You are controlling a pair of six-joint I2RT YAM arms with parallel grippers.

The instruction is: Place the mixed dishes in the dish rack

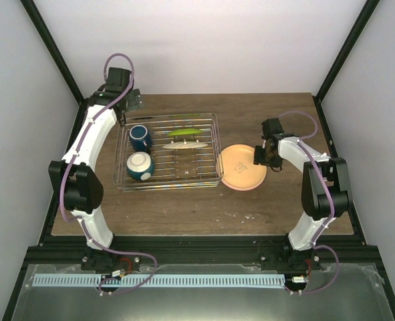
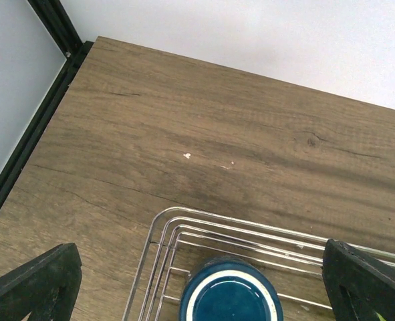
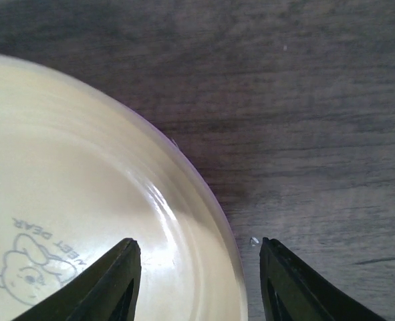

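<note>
The salmon-pink plate [image 1: 240, 168] lies flat on the table just right of the dish rack [image 1: 169, 186]. My right gripper [image 1: 259, 159] is low over its right rim and open. In the right wrist view one finger [image 3: 113, 281] is over the plate [image 3: 83, 187], the other finger [image 3: 291, 281] is over bare wood, and neither touches the rim. In the rack stand the dark blue mug [image 1: 141, 137] and the teal bowl [image 1: 140, 166]. The lime-green plate [image 1: 184, 132] and the cream plate [image 1: 187, 144] are also in it. My left gripper [image 1: 136, 101] hangs wide open above the rack's back-left corner [image 2: 184, 212] and the mug [image 2: 229, 297].
A black frame rail [image 2: 30, 127] runs along the table's left edge, close to the left gripper. White walls close in the back and both sides. Bare wood [image 1: 184, 207] lies in front of the rack and behind it.
</note>
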